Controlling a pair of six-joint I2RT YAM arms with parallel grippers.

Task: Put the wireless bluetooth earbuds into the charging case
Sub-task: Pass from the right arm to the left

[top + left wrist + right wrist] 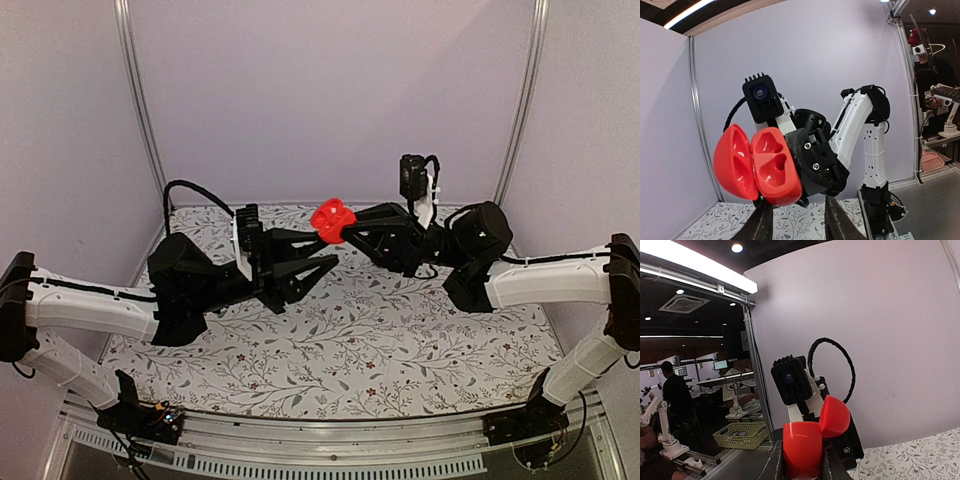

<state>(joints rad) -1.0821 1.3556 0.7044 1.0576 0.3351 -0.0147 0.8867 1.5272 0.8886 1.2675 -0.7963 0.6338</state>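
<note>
Above the floral-patterned bench (400, 350), the right jaws pinch an open glossy red clamshell charging case (333, 219); the left jaws stand slightly spread just left of it.

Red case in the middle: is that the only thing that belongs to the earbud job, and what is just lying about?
Part of the job: red charging case, open, gripped by the right fingers; left fingers, apart, nothing seen between them. No earbuds in view.
Just there: flowered tablecloth; green basket beyond the booth's side.
</note>
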